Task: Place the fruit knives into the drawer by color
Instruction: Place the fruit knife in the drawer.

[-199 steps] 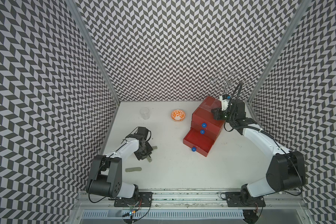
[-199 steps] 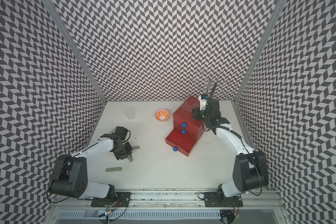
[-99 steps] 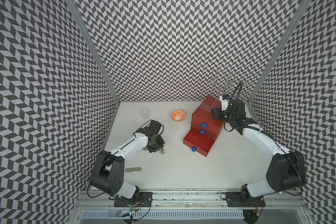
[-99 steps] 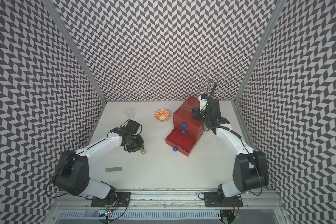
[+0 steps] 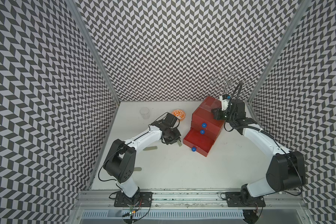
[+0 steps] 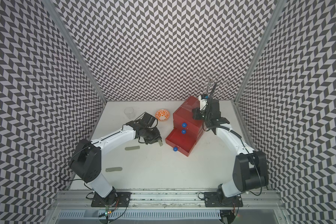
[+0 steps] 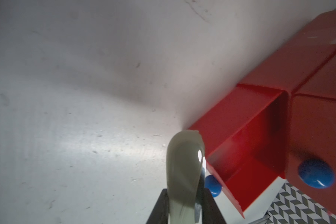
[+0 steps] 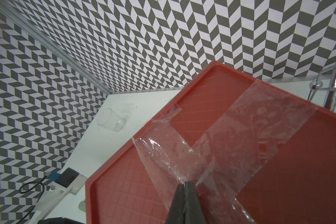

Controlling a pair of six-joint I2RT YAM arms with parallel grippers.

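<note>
Left gripper (image 5: 175, 140) has swung across the table (image 5: 182, 174) in the last second, from out by the loose knives to just beside the open bottom drawer (image 5: 199, 142). Its jaws are narrow, pinched on 1 grey-green knife (image 7: 184, 164). The knife's free end points at the drawer's near wall and, as far as I can tell, is not yet over the cavity. Right gripper (image 8: 184, 187) hasn't budged: fully closed, holding nothing, tips pressed on the taped top of the red chest (image 5: 205, 113), likely steadying it. The upper 2 drawers are closed. No knife shows inside the open drawer in either top view or the left wrist view. A loose knife (image 6: 132, 148) lies flat on the table well apart from the chest. A second loose knife (image 6: 113, 169) lies nearer the left arm's base. Both are grey-green. The carry looks nearly done. Next: get over the cavity and release, then probably 2 more trips. No peach or mint pieces in view.
</note>
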